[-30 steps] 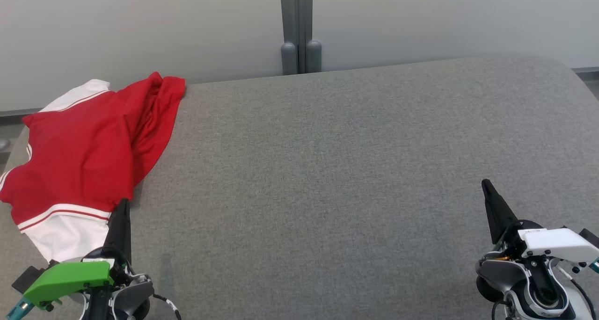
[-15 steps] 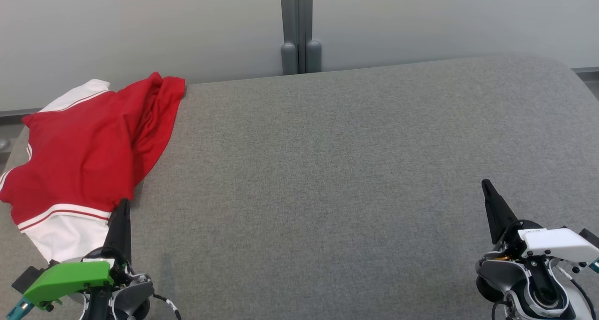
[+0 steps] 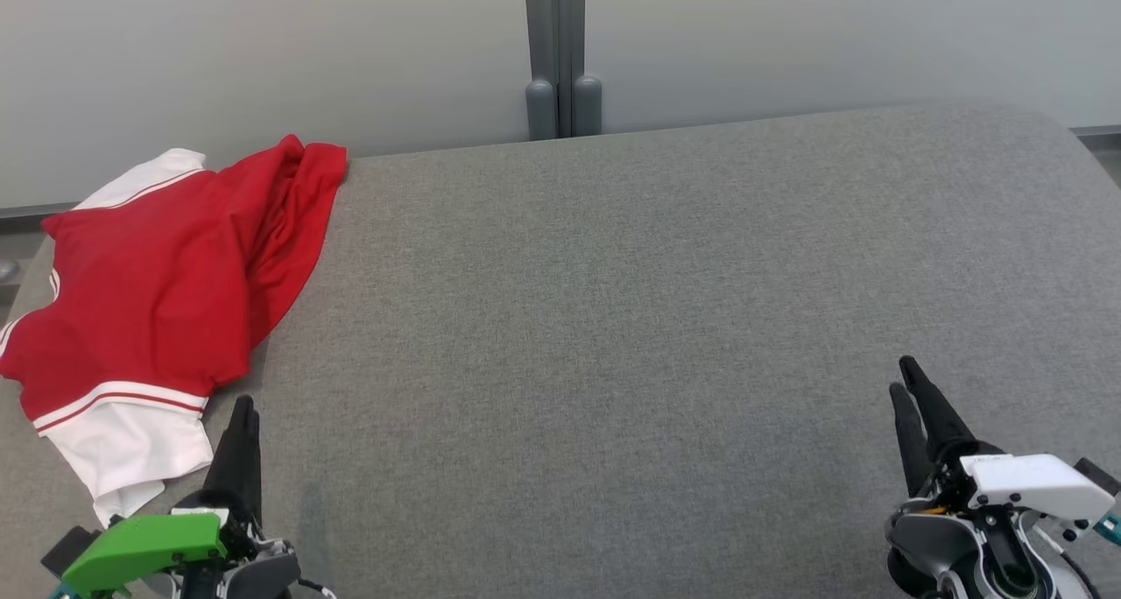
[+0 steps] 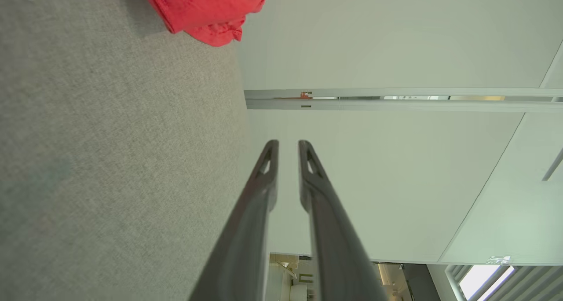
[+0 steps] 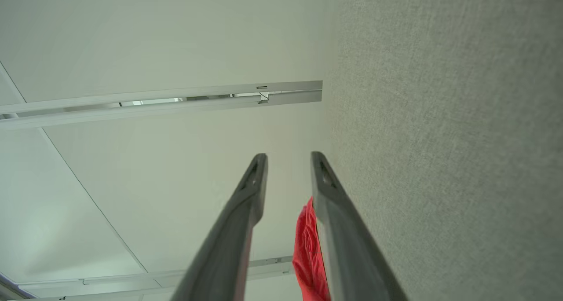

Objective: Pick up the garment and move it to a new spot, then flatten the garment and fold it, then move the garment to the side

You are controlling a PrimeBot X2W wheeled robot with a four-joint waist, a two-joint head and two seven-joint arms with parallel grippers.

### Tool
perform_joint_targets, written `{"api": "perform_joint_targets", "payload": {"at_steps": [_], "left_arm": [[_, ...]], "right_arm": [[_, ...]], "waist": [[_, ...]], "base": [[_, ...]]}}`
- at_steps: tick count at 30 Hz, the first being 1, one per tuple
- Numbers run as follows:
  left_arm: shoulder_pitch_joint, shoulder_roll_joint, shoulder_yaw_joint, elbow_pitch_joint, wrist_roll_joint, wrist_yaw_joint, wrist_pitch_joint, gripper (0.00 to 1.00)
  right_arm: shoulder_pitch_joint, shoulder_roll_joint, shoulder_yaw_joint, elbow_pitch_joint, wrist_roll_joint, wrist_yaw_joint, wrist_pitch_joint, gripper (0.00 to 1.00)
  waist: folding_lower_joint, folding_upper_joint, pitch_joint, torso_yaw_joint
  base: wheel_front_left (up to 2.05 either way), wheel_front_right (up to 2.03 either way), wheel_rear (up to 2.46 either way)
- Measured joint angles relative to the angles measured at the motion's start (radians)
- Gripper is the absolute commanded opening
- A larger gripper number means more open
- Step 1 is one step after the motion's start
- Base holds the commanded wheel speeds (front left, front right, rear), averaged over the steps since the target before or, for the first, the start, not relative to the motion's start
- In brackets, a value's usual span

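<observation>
We find the garment (image 3: pixel 149 301), red and white, bunched at the bench's (image 3: pixel 613 319) far left corner, with its leftmost part cut off from view. The left gripper (image 3: pixel 243 411) is at the near left edge, just beside the white hem. Its fingers point toward the far edge, and its jaws are parted by a narrow slit and empty. The right gripper (image 3: pixel 911 384) is at the near right corner, posed alike, with its jaws parted wider and empty.

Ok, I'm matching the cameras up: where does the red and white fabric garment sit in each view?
Head view: red and white fabric garment, far left on the grey fabric surface.
Left wrist view: garment at the top edge, left of centre.
Right wrist view: garment at the bottom edge, just right of centre.
Shared landmark: the grey post behind the surface.
</observation>
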Motion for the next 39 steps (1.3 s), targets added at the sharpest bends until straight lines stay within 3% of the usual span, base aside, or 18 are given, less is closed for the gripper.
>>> {"api": "perform_joint_targets", "payload": {"at_steps": [9, 28, 39], "left_arm": [[0.011, -0.001, -0.029, 0.005, 0.030, 0.000, -0.043, 1.00], [0.021, -0.001, -0.083, -0.044, 0.468, 0.045, -0.124, 1.00], [0.028, 0.002, -0.112, -0.057, 0.699, 0.056, -0.164, 1.00]], "right_arm": [[0.020, 0.001, 0.005, -0.007, -0.087, 0.000, -0.042, 1.00], [0.055, -0.006, 0.038, -0.109, -0.595, 0.000, -0.124, 1.00], [0.063, -0.010, 0.041, -0.116, -0.812, 0.000, -0.163, 1.00]], "waist": [[0.0000, 0.0000, 0.001, -0.001], [0.0000, 0.0000, 0.003, 0.006], [0.0000, 0.0000, 0.001, 0.007]], "base": [[0.00, 0.00, 0.00], [0.00, 0.00, 0.00], [0.00, 0.00, 0.00]]}}
